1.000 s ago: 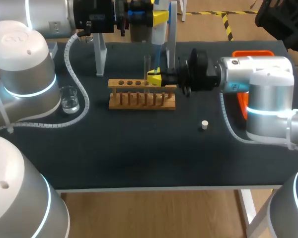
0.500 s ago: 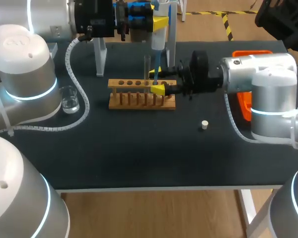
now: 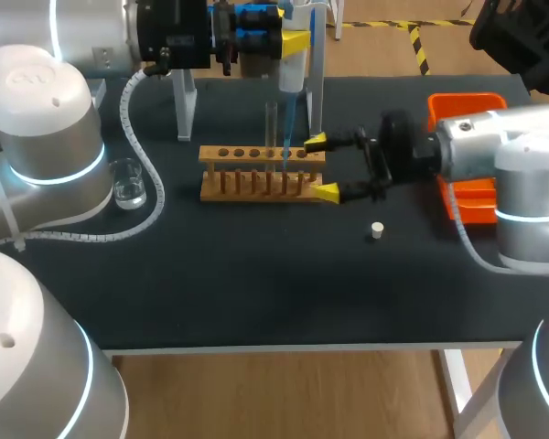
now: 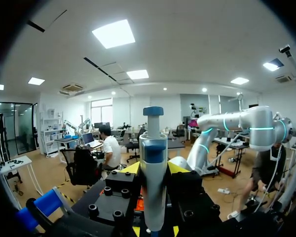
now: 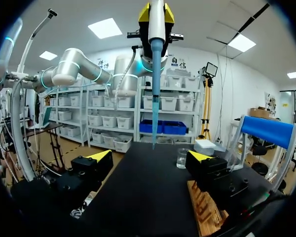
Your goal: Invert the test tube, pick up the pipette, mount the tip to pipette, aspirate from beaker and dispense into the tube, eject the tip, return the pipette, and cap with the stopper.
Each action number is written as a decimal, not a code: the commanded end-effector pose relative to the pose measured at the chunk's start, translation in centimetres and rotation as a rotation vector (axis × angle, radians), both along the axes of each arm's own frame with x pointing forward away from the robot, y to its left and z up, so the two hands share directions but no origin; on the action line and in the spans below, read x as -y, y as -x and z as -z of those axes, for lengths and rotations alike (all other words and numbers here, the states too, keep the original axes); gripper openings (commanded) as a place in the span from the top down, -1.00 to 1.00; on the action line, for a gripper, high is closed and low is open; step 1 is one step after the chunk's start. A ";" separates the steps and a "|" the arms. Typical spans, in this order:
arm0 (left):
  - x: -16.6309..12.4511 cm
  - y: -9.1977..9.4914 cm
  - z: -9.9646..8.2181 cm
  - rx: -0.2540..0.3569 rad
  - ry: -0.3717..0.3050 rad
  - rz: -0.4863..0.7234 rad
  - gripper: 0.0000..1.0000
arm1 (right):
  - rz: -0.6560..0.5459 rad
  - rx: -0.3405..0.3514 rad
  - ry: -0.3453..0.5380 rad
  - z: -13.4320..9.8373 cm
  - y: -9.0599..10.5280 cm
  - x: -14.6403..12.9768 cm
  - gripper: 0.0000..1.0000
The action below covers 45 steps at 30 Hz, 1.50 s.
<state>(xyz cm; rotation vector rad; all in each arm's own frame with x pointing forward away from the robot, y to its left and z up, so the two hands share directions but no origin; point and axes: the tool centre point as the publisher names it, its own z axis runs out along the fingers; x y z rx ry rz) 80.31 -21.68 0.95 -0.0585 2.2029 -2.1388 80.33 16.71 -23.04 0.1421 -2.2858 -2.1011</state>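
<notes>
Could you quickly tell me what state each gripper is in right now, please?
Left gripper: shut on the pipette.
Right gripper: open, holding nothing.

Found the clear test tube [image 3: 271,126] standing upright in a hole of the wooden rack [image 3: 256,187]. Saw the white-and-blue pipette [image 3: 291,69] hanging upright above the rack's right part, its long blue tip [image 3: 287,123] mounted, pointing down just beside the tube. Noted the small glass beaker [image 3: 128,183], holding clear liquid, left of the rack. Spotted the little white stopper [image 3: 377,230] lying apart, right of the rack and nearer the front.
</notes>
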 end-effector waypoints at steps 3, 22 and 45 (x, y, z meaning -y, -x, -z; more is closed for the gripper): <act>-0.1 0.0 0.0 0.002 0.003 0.000 1.00 | 0.015 0.002 0.015 0.4 0.5 3.2 -1.00; -0.1 0.0 0.0 0.002 0.003 0.000 1.00 | 0.015 0.016 0.019 0.2 0.9 4.1 -1.00; -3.3 1.1 0.9 0.018 -0.012 -0.061 1.00 | 0.015 0.016 0.019 0.2 0.9 4.1 -1.00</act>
